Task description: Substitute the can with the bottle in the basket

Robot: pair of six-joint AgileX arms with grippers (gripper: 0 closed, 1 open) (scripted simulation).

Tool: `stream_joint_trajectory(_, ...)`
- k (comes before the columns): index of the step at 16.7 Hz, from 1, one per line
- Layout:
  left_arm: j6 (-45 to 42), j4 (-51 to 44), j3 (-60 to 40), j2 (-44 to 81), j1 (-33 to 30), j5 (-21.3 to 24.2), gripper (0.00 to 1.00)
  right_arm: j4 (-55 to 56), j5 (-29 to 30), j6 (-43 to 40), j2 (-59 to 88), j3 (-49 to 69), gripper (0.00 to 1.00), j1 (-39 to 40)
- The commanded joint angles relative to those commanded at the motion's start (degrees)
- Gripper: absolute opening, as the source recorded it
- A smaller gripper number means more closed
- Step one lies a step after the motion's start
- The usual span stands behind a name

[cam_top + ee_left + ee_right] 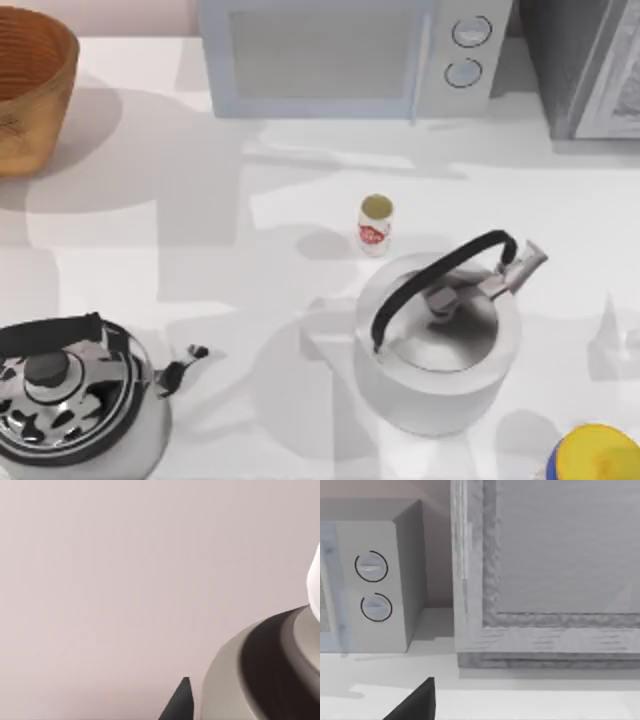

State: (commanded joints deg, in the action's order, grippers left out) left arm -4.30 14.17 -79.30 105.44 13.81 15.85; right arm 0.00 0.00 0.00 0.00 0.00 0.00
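White desk [250,300] spreads under a pale pink back wall, with a microwave [345,55] along the far edge and a grey textured cabinet [590,65] to its right.

Biggest of the task's things, the basket [30,95] sits at the far left corner, half cut off by the frame; its woven, ribbed wall looks stiff and light, and its deep open mouth should take a drop from above with ease. No can lies in it as far as I can see.

Two kettles crowd the near half: a plain silver kettle [440,345] with a black arched handle right of centre, and a black-and-white patterned kettle [75,405] at the near left corner. A yellow and blue object [598,455] peeks in at the near right corner; it may be the bottle, but I cannot tell.

Smallest is the can [375,225], upright on the desk just beyond the silver kettle, apart from it. It looks light, rigid and smooth-sided, so rather slippery and easy to tip; I judge a hold across its middle, from above or from the far side, to be safest. That kettle's handle and spout stand close on the near side and would hamper a low approach.

Of either arm's hand I cannot tell the opening, nor anything held; the wrist views give dark tips only.
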Motion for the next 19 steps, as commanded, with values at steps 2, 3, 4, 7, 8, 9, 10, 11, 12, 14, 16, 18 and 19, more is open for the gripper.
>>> stream_joint_trajectory(2,0.0,0.0,0.0,0.0,0.0,0.0,0.15,0.0,0.0,0.0,0.0,0.0,1.0,0.0)
stream_joint_trajectory(3,0.0,0.0,0.0,0.0,0.0,0.0,0.23,0.0,0.0,0.0,0.0,0.0,1.0,0.0)
stream_joint_trajectory(4,0.0,0.0,0.0,0.0,0.0,0.0,0.3,0.0,0.0,0.0,0.0,0.0,1.0,0.0)
stream_joint_trajectory(7,0.0,0.0,0.0,0.0,0.0,0.0,0.53,0.0,0.0,0.0,0.0,0.0,1.0,0.0)
stream_joint_trajectory(8,0.0,0.0,0.0,0.0,0.0,0.0,0.6,0.0,0.0,0.0,0.0,0.0,1.0,0.0)
stream_joint_trajectory(9,0.0,0.0,0.0,0.0,0.0,0.0,0.68,0.0,0.0,0.0,0.0,0.0,1.0,0.0)
stream_joint_trajectory(10,0.0,0.0,0.0,0.0,0.0,0.0,0.75,0.0,0.0,0.0,0.0,0.0,1.0,0.0)
stream_joint_trajectory(11,0.0,0.0,0.0,0.0,0.0,0.0,0.83,0.0,0.0,0.0,0.0,0.0,1.0,0.0)
stream_joint_trajectory(12,0.0,0.0,0.0,0.0,0.0,0.0,0.9,0.0,0.0,0.0,0.0,0.0,1.0,0.0)
stream_joint_trajectory(14,0.0,0.0,0.0,0.0,0.0,0.0,1.0,0.0,0.0,0.0,0.0,0.0,1.0,0.0)
stream_joint_trajectory(16,0.0,0.0,0.0,0.0,0.0,0.0,1.0,0.0,0.0,0.0,0.0,0.0,1.0,0.0)
stream_joint_trajectory(18,0.0,0.0,0.0,0.0,0.0,0.0,1.0,0.0,0.0,0.0,0.0,0.0,1.0,0.0)
stream_joint_trajectory(19,0.0,0.0,0.0,0.0,0.0,0.0,1.0,0.0,0.0,0.0,0.0,0.0,1.0,0.0)
